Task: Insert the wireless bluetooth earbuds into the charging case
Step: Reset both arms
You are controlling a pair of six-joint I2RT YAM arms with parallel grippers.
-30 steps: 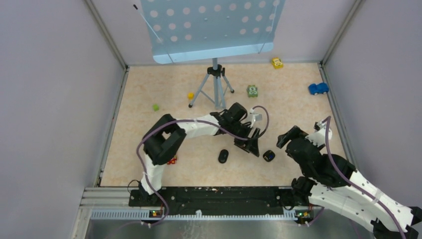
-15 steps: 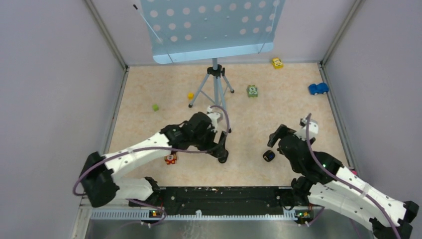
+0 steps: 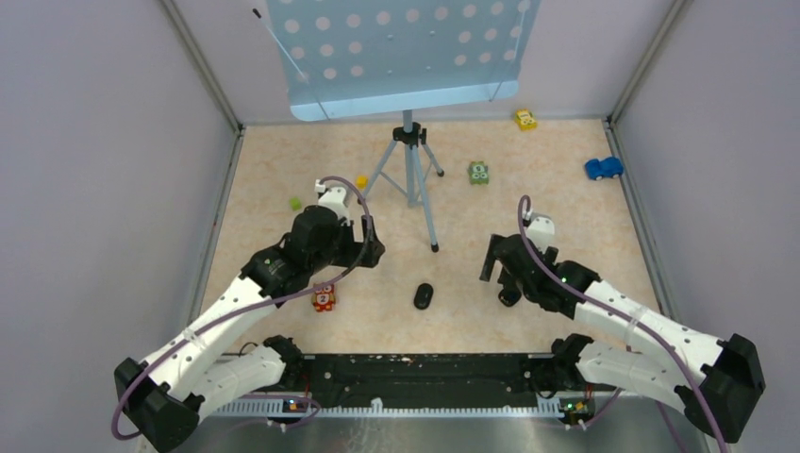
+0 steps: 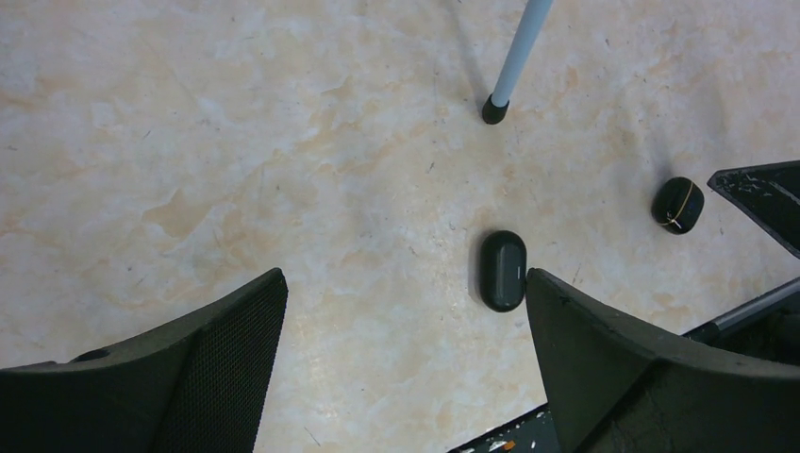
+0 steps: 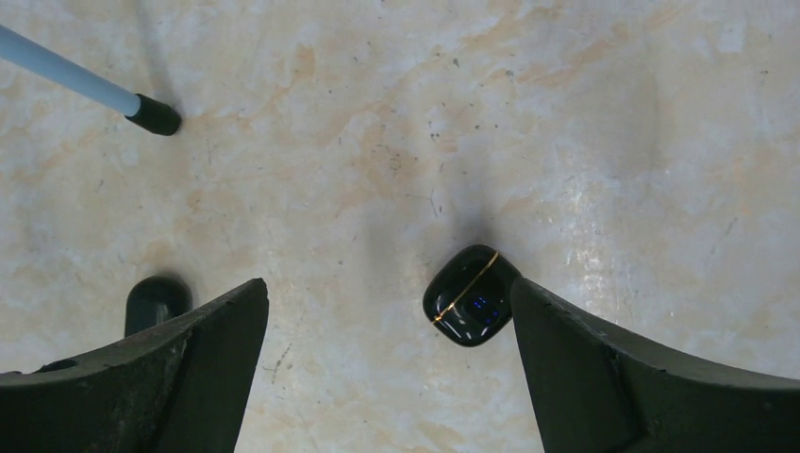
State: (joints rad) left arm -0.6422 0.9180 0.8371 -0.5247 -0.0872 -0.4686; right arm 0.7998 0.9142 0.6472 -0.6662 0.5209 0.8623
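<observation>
Beige marbled tabletop (image 3: 566, 217), and on it we mark the charging case (image 5: 470, 295): small, black, glossy and rounded, with a thin gold line across it and blue glints. It looks shut and lies toward the near right of the table. The right gripper (image 5: 387, 288) hangs over it, spread wide with nothing in its grasp. The case sits between the fingers, close against one finger (image 5: 604, 377); whether they touch we cannot tell. The left gripper (image 4: 404, 283) is likewise spread wide and empty, over bare table on the left half. A black oval pod (image 4: 503, 271) lies flat near the table's middle, between the two grippers in the top view and apart from the case. In the left wrist view it shows just beside one finger, untouched. Earbuds: we cannot make them out in any view. A tripod (image 3: 410, 160) carrying a light-blue perforated board (image 3: 406, 47) stands at back centre, one rubber foot (image 4: 493, 110) planted beyond the pod. We also log an orange numbered block (image 3: 324, 298) beside the left arm, a blue toy car (image 3: 604, 168) far right, and a green block (image 3: 479, 173) and a yellow car (image 3: 525, 119) toward the back.
</observation>
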